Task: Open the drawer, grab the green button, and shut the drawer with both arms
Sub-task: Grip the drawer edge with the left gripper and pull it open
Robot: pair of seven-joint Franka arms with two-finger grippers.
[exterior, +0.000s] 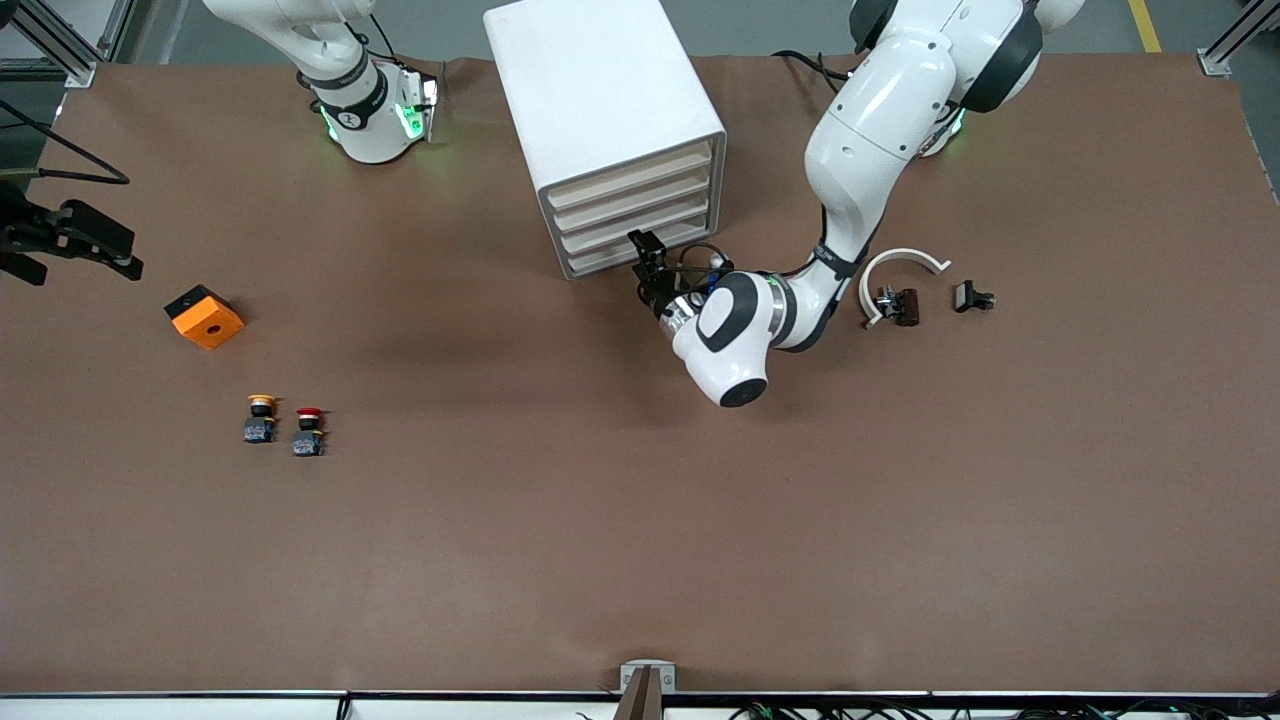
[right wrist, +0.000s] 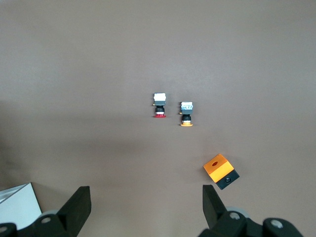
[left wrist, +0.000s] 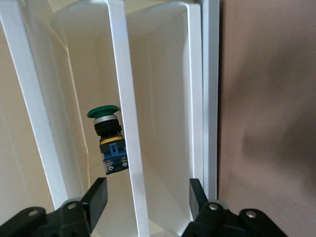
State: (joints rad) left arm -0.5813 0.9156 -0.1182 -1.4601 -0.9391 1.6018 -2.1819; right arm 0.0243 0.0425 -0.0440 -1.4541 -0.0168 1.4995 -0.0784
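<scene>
The drawer (exterior: 628,256) is the second one from the bottom in the tall white cabinet (exterior: 600,110), and it looks shut or almost shut from the front. The left gripper (exterior: 648,262) sits right at the front of that drawer, low by the table. Its two fingers (left wrist: 97,196) are spread wide, one on each side of a thin white front edge, and they hold nothing yet.

The button (left wrist: 107,139) with the green cap is inside the cabinet, lying in one of the trays. I cannot tell for sure which tray from here.

What could go wrong? The fingers might close on the wrong edge and pull the tray above. A hard pull might drag the whole cabinet along the table. A fast pull might make the button roll or tip over inside.

The right gripper (right wrist: 143,207) waits up high, well away from the cabinet, toward the right arm's end of the table. Its fingers are wide open and empty too. Under it are a red button (exterior: 308,431), a yellow button (exterior: 260,418) and an orange box (exterior: 204,316).
</scene>
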